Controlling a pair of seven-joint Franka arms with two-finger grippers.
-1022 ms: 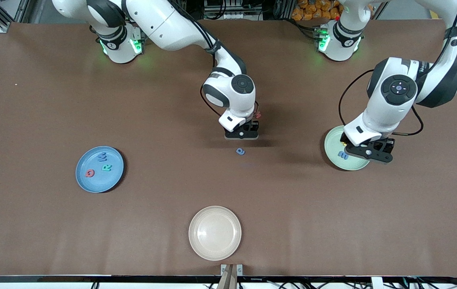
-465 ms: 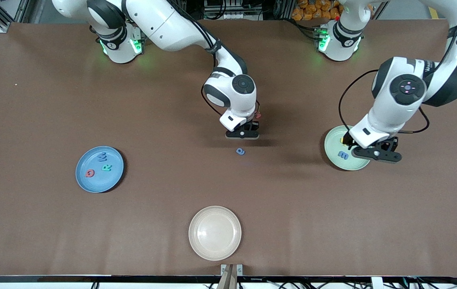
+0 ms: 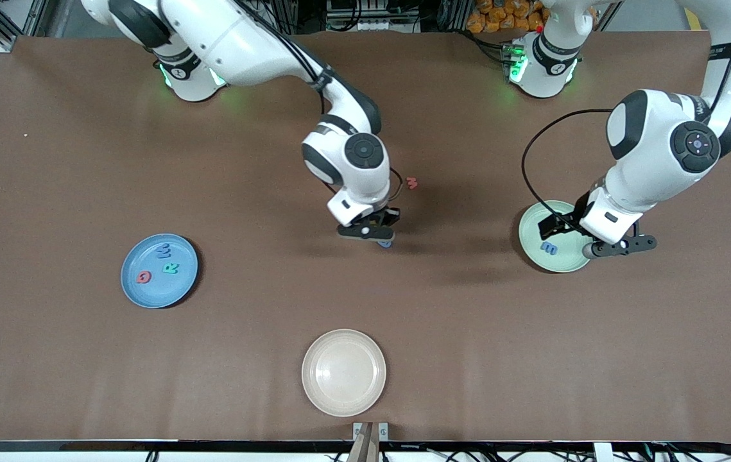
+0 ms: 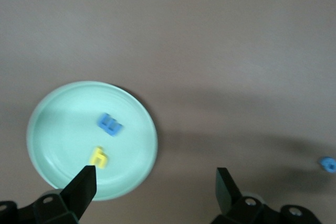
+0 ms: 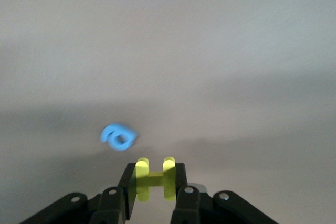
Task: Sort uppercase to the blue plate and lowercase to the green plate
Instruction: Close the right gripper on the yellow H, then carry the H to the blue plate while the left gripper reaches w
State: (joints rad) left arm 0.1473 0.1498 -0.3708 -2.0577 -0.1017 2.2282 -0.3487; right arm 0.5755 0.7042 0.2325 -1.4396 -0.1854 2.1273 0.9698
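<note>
Now, line by line:

Right hand (image 3: 368,232): middle of the front frame, up in the air over the blue rounded letter (image 3: 385,243); clamped on the yellow H (image 5: 154,177), which shows between its fingers in the right wrist view.

Left hand (image 3: 619,246): middle right of the front frame, over the green plate's edge; fingers (image 4: 81,188) spread wide apart, holding nothing.

Green plate (image 3: 532,221): middle right of the front frame, toward the left arm's end of the desk (image 3: 83,160); the blue m (image 3: 549,247) lies in it, and the left wrist view shows the yellow h (image 4: 99,157) in it just beside the m.

Blue plate (image 3: 140,295): left of centre in the front frame; the red Q (image 3: 143,277), teal R (image 3: 171,267) and blue W (image 3: 163,250) lie in it, apart from one another.

Red w (image 3: 411,183): on the bare desk, just above the frame's centre.

Beige plate (image 3: 314,385): lower centre of the front frame.
</note>
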